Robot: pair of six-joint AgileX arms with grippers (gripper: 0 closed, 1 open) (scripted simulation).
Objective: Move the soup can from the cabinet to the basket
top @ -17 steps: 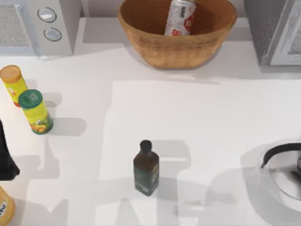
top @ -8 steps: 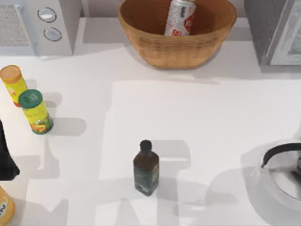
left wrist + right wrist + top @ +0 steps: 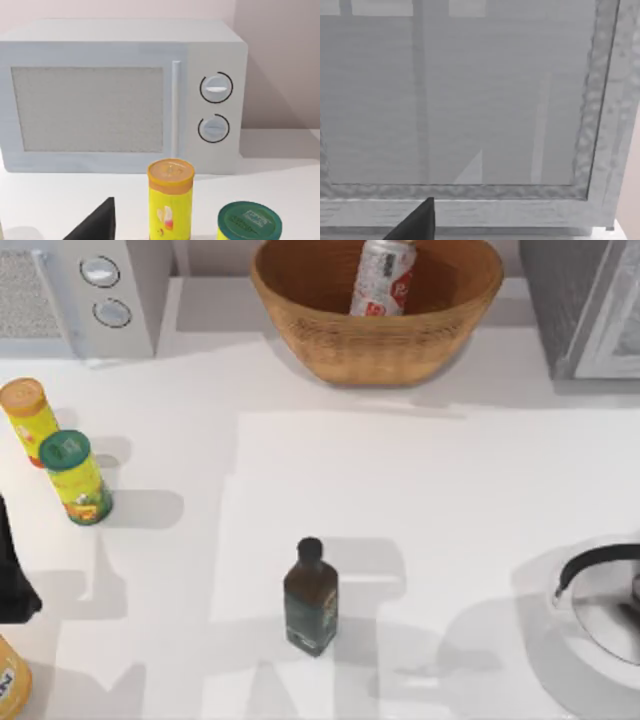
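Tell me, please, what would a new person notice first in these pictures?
Probably the big wicker basket at the table's back middle, with the red-labelled soup can leaning inside it. Next, the dark bottle standing alone near the front centre, and the white microwave behind two yellow jars on the left.

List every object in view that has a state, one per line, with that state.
soup can: in the basket, leaning.
basket: upright, holding the can.
cabinet: door looks shut.
microwave: door shut.
dark bottle: upright, capped.
orange-lidded jar: upright, lidded.
green-lidded jar: upright, lidded.
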